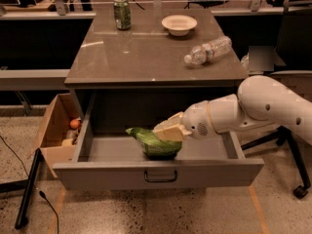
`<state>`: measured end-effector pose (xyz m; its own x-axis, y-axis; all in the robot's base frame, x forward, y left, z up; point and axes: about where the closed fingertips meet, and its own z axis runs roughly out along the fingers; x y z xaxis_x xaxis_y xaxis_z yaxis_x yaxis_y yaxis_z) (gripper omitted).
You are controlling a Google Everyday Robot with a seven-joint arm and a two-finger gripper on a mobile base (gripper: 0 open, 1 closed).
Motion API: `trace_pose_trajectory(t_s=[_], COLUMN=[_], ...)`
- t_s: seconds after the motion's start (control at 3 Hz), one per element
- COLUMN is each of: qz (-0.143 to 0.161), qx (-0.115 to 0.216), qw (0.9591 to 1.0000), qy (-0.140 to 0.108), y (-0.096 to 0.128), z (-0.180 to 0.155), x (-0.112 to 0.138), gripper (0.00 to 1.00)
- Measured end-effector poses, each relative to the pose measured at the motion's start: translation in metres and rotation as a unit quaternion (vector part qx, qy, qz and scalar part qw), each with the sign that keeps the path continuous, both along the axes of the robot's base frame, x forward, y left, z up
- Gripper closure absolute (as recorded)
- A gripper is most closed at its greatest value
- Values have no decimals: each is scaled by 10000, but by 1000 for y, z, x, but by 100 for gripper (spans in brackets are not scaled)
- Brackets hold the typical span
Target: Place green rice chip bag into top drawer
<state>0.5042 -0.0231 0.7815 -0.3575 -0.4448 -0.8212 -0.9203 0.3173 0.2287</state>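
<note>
In top drawer (158,172), green rice chip bag (155,145) lies beneath claw (166,130).

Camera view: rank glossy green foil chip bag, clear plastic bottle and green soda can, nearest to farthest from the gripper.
Gripper over the grey drawer:
1. Green foil chip bag, just below it.
2. Clear plastic bottle, tabletop right.
3. Green soda can, far left.
</note>
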Motion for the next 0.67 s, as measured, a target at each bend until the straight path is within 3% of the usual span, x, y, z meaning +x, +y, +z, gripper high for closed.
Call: trace_pose_trajectory(t_s=[0.67], qz=[83], qx=[-79], qw=[9988], qy=[-474], y=[4], z=[-16], x=[61], gripper=[100])
